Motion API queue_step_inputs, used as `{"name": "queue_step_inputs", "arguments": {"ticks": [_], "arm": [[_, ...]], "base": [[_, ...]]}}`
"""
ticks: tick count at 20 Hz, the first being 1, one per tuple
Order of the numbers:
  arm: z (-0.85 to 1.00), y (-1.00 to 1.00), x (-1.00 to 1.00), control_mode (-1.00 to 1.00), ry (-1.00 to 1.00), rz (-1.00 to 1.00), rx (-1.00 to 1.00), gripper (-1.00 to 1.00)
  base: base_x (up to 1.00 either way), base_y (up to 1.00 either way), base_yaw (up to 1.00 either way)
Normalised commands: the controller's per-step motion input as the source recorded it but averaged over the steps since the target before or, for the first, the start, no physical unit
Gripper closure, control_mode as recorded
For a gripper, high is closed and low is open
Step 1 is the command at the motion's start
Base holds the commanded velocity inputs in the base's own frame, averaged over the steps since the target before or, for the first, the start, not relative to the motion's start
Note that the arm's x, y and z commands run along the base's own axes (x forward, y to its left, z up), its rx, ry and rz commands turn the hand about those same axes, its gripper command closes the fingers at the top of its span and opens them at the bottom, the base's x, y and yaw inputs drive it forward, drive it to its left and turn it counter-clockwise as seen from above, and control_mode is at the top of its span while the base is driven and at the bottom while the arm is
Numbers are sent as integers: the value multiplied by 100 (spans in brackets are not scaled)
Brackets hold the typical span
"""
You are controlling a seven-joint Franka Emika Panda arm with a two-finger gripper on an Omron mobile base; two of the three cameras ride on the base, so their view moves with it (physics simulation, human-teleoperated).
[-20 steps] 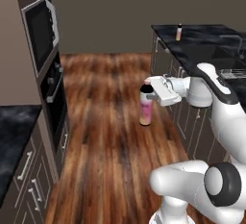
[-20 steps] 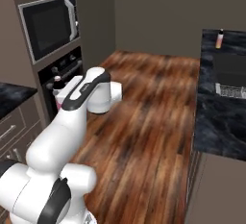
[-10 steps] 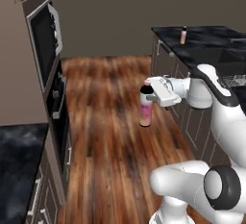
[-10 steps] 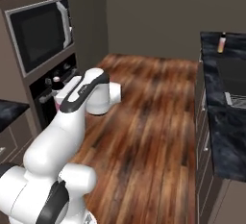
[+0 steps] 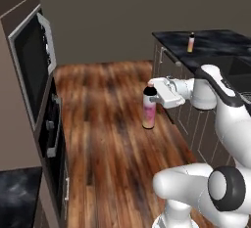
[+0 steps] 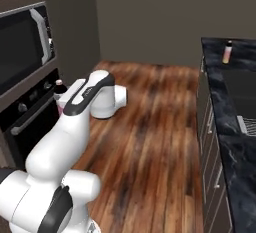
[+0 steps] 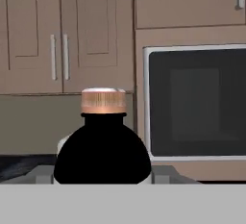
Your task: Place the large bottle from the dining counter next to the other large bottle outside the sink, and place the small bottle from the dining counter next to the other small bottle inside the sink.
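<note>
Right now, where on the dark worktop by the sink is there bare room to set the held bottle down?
The gripper holds the large bottle over the floor. The worktop is bare between the other bottle at its far end and the sink, along its front edge. Nearer, it is bare too; the drain rack sits by the sink, off the front edge.

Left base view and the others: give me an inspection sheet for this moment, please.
Surface: glossy black marble-look worktop, dark sink basin set in it.
Job's things: large bottle with black shoulder, copper cap and pink lower body, upright, held above the wood floor; other large bottle upright on the worktop.
Clutter: wire drain rack on the worktop by the sink.
Grippers: pincer closed on the large bottle.
Cables: nothing seen.
Surroundings: built-in microwave, oven, beige cabinets.
</note>
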Motion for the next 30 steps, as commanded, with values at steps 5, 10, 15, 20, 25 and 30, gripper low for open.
{"name": "queue_step_inputs", "arguments": {"ticks": [5, 10, 15, 20, 25, 30], "arm": [[0, 0, 0, 100, 0, 0, 0, 100], [0, 0, 0, 100, 0, 0, 0, 100], [0, 0, 0, 100, 0, 0, 0, 100], [0, 0, 0, 100, 0, 0, 0, 100], [0, 0, 0, 100, 0, 0, 0, 100], [0, 0, 0, 100, 0, 0, 0, 100]], "base": [[84, 26, -13], [86, 28, -13], [83, 29, -14], [83, 29, -14], [80, 29, -14], [78, 30, -15]]}}
